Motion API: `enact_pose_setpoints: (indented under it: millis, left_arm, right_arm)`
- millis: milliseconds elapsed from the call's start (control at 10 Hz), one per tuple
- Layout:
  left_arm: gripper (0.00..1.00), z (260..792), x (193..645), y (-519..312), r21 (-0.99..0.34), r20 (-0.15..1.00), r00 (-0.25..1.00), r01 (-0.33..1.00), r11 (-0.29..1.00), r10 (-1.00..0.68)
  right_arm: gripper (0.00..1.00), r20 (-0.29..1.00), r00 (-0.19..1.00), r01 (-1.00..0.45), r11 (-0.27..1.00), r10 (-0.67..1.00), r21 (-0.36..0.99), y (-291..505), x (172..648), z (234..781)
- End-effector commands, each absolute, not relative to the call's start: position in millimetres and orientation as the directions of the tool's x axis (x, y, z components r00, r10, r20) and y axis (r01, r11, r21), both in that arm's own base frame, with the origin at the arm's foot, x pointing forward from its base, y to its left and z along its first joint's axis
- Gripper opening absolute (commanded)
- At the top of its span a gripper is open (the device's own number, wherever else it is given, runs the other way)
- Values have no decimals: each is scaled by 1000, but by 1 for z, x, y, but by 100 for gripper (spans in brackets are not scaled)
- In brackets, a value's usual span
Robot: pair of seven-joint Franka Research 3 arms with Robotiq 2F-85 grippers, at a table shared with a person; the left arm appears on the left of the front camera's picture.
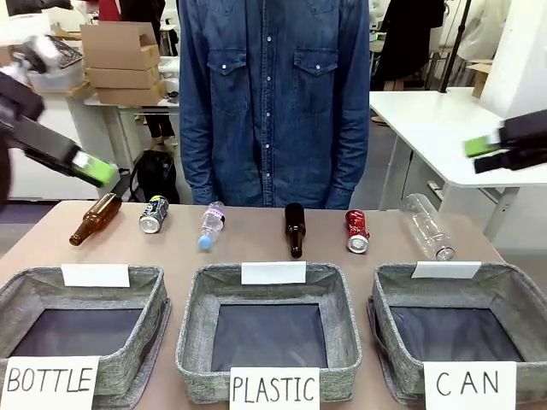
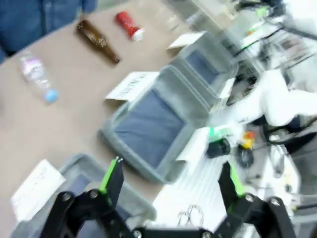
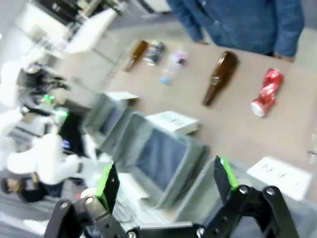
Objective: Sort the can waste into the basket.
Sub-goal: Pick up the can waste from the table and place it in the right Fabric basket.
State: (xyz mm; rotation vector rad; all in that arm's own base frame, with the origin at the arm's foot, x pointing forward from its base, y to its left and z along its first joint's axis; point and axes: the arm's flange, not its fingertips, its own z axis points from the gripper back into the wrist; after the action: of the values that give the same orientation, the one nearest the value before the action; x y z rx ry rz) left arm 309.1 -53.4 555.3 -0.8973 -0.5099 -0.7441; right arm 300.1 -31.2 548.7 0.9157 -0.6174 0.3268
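Observation:
The dented red can (image 1: 356, 231) lies on the table's far side, right of centre. Second from the left lies the black-and-silver can (image 1: 154, 213). The grey basket with the "CAN" card (image 1: 513, 286) stands at the near right, with only its dark lining showing inside. My left gripper (image 1: 107, 175) hangs high over the far left edge, above the left cans and bottles. My right gripper (image 1: 480, 154) hangs high at the far right. Both are open and hold nothing: left (image 2: 171, 181), right (image 3: 166, 186). The red can (image 2: 129, 25) (image 3: 267, 92) appears in both wrist views, far from the fingers.
A person in a denim shirt (image 1: 273, 102) stands at the far edge. Between the cans lie a brown glass bottle (image 1: 94, 219) (image 1: 295, 228) and a small plastic bottle (image 1: 210, 225); a clear bottle (image 1: 427, 225) lies right of the red can. Baskets marked "BOTTLE" (image 1: 26, 290) and "PLASTIC" (image 1: 201, 295) stand in front.

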Motion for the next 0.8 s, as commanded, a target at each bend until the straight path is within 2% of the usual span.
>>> enact_pose_setpoints:
  millis: [0, 200, 400, 500, 600, 700]
  left_arm:
    - [100, 543, 312, -11, -821, 557, 830, 553, 143, -8]
    - [100, 526, 304, 36, -869, 492, 825, 482, 110, 278]
    - [100, 513, 285, 63, -899, 436, 796, 400, 176, 420]
    - [100, 509, 276, 68, -881, 397, 806, 201, 428, 439]
    - [100, 532, 316, 93, -881, 472, 818, 455, 131, 329]
    - [100, 532, 316, 93, -881, 472, 818, 455, 131, 329]
  right_arm:
    - [100, 173, 915, -94, 226, -363, 970, -72, 296, 538]
    - [100, 161, 862, -76, 192, -481, 978, -95, 287, 532]
    - [100, 150, 788, -19, 220, -597, 975, -110, 276, 531]
    - [100, 232, 884, -146, 230, -406, 962, -116, 288, 525]
    - [100, 232, 884, -146, 230, -406, 962, -116, 288, 525]
    - [100, 232, 884, -146, 230, -406, 962, -116, 288, 525]
